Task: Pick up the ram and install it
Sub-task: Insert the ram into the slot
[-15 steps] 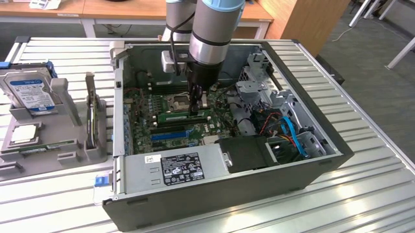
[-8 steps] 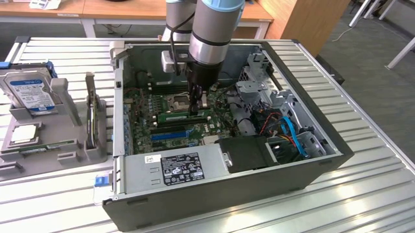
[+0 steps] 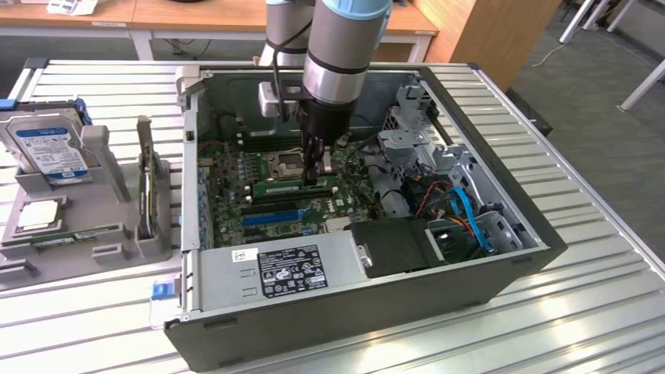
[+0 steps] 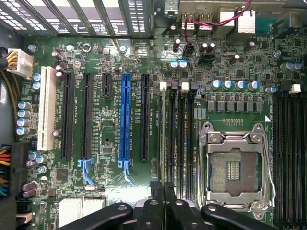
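Observation:
The ram (image 3: 280, 189), a thin green stick, stands on edge in a memory slot of the motherboard (image 3: 233, 175) inside the open computer case. My gripper (image 3: 311, 181) reaches straight down into the case and is shut on the ram's upper edge toward one end. In the wrist view the ram (image 4: 163, 134) shows edge-on as a thin line along the slot beside the blue slot's side of the memory bank. My gripper (image 4: 163, 186) has its black fingertips pressed together over that line. The slot's white end clips (image 4: 163, 86) sit at the far end.
Other dark memory slots (image 4: 181, 139) and the bare CPU socket (image 4: 235, 165) lie beside it. The long blue slot (image 4: 125, 120) is further off. A power supply (image 3: 280, 269) and drive cage (image 3: 416, 140) crowd the case. A grey fixture (image 3: 93, 210) holds a hard drive (image 3: 47, 144), an upright card (image 3: 151, 183) and a green stick (image 3: 73, 234).

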Controlling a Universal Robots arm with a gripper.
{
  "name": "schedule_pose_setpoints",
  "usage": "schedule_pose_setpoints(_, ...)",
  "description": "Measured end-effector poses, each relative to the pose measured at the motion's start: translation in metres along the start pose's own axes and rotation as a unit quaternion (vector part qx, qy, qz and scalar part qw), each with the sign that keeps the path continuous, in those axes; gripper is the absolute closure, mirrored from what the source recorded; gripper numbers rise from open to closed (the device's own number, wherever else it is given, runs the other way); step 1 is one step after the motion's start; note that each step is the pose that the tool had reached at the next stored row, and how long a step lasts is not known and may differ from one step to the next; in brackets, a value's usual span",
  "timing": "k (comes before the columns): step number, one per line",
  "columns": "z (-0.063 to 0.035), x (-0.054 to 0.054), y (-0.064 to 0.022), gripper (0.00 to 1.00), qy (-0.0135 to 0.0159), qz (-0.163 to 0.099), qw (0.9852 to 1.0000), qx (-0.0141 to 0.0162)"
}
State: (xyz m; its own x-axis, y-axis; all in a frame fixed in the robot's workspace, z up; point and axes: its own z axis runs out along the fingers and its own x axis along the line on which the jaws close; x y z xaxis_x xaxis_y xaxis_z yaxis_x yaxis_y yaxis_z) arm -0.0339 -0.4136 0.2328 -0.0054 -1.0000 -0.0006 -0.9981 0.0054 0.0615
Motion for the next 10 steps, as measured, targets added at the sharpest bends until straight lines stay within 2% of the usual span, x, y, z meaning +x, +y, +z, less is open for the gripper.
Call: schedule_pose_setpoints(10, 0.002, -0.0004, -0.0001, 0.88, 0.0, 0.0, 1.0, 0.0)
